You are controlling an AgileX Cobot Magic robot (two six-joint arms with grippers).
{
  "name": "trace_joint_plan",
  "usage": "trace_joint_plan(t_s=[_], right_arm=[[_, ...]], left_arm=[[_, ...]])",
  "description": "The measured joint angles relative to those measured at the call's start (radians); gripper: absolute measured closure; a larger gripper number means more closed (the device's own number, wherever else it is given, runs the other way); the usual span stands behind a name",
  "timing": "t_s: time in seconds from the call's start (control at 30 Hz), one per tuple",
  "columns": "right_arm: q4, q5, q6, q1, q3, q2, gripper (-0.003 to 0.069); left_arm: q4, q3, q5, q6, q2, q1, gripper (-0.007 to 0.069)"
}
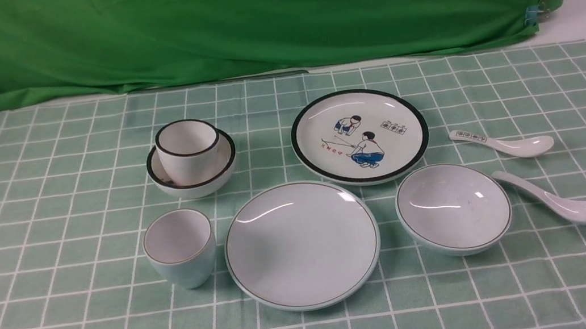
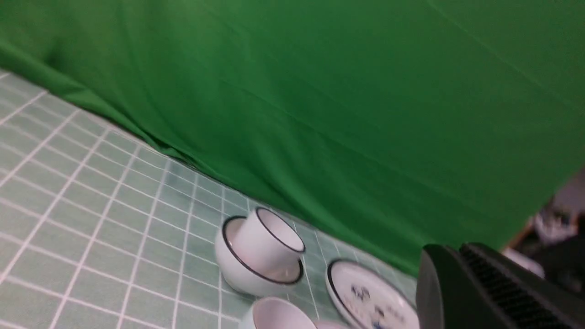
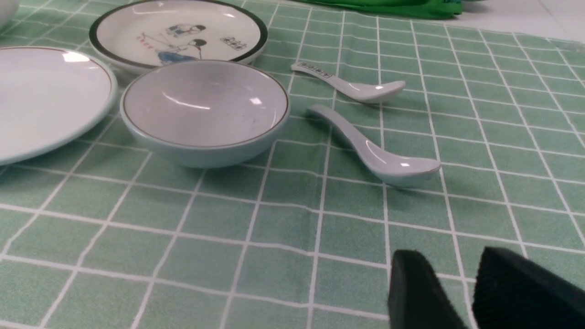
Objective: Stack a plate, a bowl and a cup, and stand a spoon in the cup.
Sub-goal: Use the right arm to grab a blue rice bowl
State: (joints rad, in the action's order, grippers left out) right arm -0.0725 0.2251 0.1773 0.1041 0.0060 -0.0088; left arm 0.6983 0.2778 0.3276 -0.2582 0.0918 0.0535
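Note:
The plain plate (image 1: 302, 243) lies at the front centre of the table, and its edge shows in the right wrist view (image 3: 45, 96). The thin-rimmed bowl (image 1: 453, 208) (image 3: 205, 109) sits to its right. The plain white spoon (image 1: 555, 197) (image 3: 365, 146) lies right of the bowl. The tapered cup (image 1: 180, 249) stands left of the plate, and its rim shows in the left wrist view (image 2: 274, 317). Neither gripper shows in the front view. My left gripper (image 2: 457, 249) looks shut and empty, well above the table. My right gripper (image 3: 450, 258) looks part open and empty, low over the cloth, nearer to me than the spoon.
A black-rimmed cup (image 1: 187, 145) sits in a black-rimmed bowl (image 1: 193, 173) behind the tapered cup. A cartoon plate (image 1: 359, 135) lies behind the plain plate. A spoon with a printed handle (image 1: 502, 142) lies behind the plain spoon. A green curtain (image 1: 249, 15) hangs at the back.

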Motion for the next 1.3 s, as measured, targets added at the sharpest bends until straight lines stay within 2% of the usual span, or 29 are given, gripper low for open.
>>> trace_joint_plan(t_s=[0.03,0.07,0.1,0.17,0.33,0.6,0.67,0.73,0.83,0.97,1.07,1.1,1.13,1.17,1.3], right_arm=[[0.000,0.000,0.000,0.000,0.000,0.000,0.0417],[0.000,0.000,0.000,0.000,0.000,0.000,0.0417],[0.000,0.000,0.000,0.000,0.000,0.000,0.0417],[0.000,-0.001,0.000,0.000,0.000,0.000,0.0417],[0.000,-0.001,0.000,0.000,0.000,0.000,0.0417],[-0.016,-0.016,-0.015,0.000,0.000,0.000,0.0417],[-0.082,-0.081,-0.129,0.000,0.000,0.000,0.0417],[-0.104,-0.128,-0.198,0.000,0.000,0.000,0.0417],[-0.137,-0.269,-0.398,0.000,0.000,0.000,0.0417],[-0.144,-0.291,-0.503,0.010,-0.016,0.010,0.0425],[-0.142,-0.132,-0.445,0.054,-0.146,0.108,0.0466],[-0.140,0.001,-0.354,0.088,-0.270,0.203,0.0489],[-0.140,0.019,-0.339,0.094,-0.270,0.219,0.0491],[-0.139,0.180,-0.215,0.145,-0.440,0.374,0.0503],[-0.137,0.437,-0.008,0.238,-0.691,0.716,0.0507]], left_arm=[[-0.007,0.022,0.031,-0.015,0.020,0.000,0.0607],[-0.022,0.105,0.157,-0.077,0.113,0.000,0.0607],[-0.026,0.124,0.189,-0.093,0.140,0.000,0.0607],[-0.038,0.233,0.366,-0.214,0.333,-0.002,0.0607],[-0.054,0.339,0.401,-0.293,0.596,-0.077,0.0607],[-0.088,0.474,0.423,-0.346,0.866,-0.301,0.0607],[-0.118,0.518,0.443,-0.350,0.924,-0.356,0.0607],[-0.130,0.539,0.450,-0.352,0.945,-0.373,0.0607],[-0.145,0.563,0.457,-0.356,0.983,-0.391,0.0607],[-0.168,0.564,0.461,-0.357,0.987,-0.392,0.0607],[-0.190,0.564,0.462,-0.357,0.987,-0.392,0.0607],[-0.193,0.564,0.462,-0.357,0.987,-0.392,0.0607],[-0.193,0.564,0.462,-0.357,0.987,-0.392,0.0607],[-0.193,0.565,0.460,-0.357,0.987,-0.392,0.0607],[-0.193,0.565,0.464,-0.357,0.981,-0.392,0.0607]])
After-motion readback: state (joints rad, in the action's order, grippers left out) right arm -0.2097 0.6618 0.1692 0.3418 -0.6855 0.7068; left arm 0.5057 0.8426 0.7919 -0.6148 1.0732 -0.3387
